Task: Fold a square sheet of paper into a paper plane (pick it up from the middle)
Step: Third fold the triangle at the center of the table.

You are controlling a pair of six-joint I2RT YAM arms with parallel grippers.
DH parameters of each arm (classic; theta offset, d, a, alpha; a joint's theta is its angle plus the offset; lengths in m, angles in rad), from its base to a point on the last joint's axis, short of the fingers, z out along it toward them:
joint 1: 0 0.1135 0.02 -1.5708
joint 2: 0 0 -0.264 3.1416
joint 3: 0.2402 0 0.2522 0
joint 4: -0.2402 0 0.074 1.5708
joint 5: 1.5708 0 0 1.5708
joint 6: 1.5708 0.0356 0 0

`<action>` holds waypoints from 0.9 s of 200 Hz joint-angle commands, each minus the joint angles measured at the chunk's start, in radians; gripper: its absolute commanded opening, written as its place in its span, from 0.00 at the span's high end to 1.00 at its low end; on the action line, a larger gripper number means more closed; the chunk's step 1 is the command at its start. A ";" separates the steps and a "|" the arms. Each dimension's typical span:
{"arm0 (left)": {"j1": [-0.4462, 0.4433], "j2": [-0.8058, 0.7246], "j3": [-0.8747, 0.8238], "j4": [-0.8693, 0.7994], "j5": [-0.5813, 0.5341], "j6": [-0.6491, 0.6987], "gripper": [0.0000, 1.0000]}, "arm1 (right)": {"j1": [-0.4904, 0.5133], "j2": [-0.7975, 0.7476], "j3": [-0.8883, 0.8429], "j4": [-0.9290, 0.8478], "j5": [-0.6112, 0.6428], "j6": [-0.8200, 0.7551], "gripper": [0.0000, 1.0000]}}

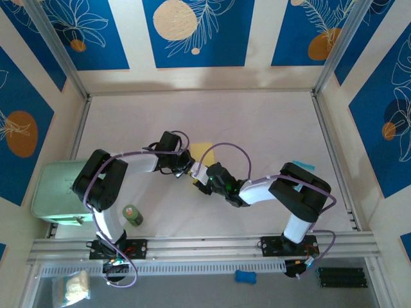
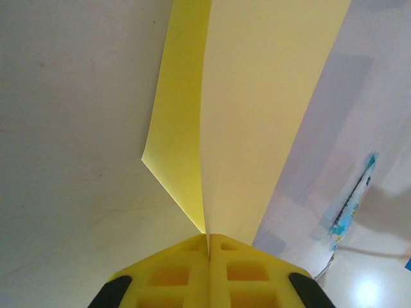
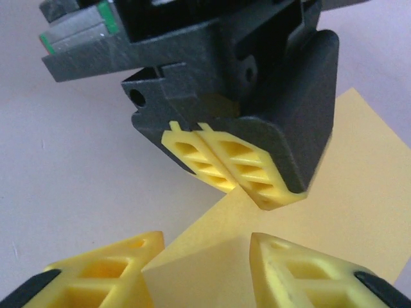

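- Left gripper (image 2: pixel 209 242): the yellow fingers are pressed fully together, and the yellow paper sheet (image 2: pixel 270 96) is pinched in the seam between them.
- The grip is taken at a narrow end of the sheet, where a crease runs straight into the fingertips. A brighter yellow flap is seen left of that crease and a wider, paler panel right of it, so the sheet is already folded.
- Right gripper (image 3: pixel 205 273): the fingers are held apart with a clear gap, and nothing is clamped. A corner of the sheet (image 3: pixel 359 179) is seen in that gap, behind the fingertips. Contact with either pad cannot be told.
- From the right wrist, the left gripper (image 3: pixel 231 176) is seen just ahead and above, its closed pads set on the sheet's edge.
- From the top, the left gripper (image 1: pixel 186 168) and right gripper (image 1: pixel 200 181) are met nose to nose near the middle of the table (image 1: pixel 270 128). The sheet (image 1: pixel 201 152) shows as a small yellow patch just beyond them.
- Whether the sheet is lifted clear of the table cannot be told.
- A blue-green packet (image 1: pixel 303 165) is lying flat on the table to the right, well apart from the sheet, and is also caught by the left wrist camera (image 2: pixel 353 199).
- A pale green box (image 1: pixel 58 189) is set at the table's left edge, beside the left arm's elbow.
- A small green container (image 1: pixel 132 215) is stood near the left arm's base.
- In front of the base rail, a blue object (image 1: pixel 245 276) and a white bag (image 1: pixel 74 289) are seen.
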 commanded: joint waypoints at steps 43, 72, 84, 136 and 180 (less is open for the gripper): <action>0.008 -0.034 0.011 -0.013 0.017 -0.008 0.93 | 0.011 -0.030 -0.005 0.005 0.035 -0.001 0.78; 0.009 -0.053 0.020 -0.052 -0.018 0.025 0.74 | 0.010 -0.040 0.002 -0.013 0.046 0.011 0.87; 0.013 -0.068 0.035 -0.110 -0.060 0.065 0.65 | 0.008 -0.049 0.007 -0.033 0.037 0.023 0.89; 0.047 -0.114 0.080 -0.152 -0.135 0.186 0.54 | -0.036 -0.105 0.007 -0.149 -0.139 0.165 0.94; 0.036 -0.024 0.129 -0.076 -0.063 0.186 0.66 | -0.063 -0.105 0.014 -0.185 -0.282 0.277 0.97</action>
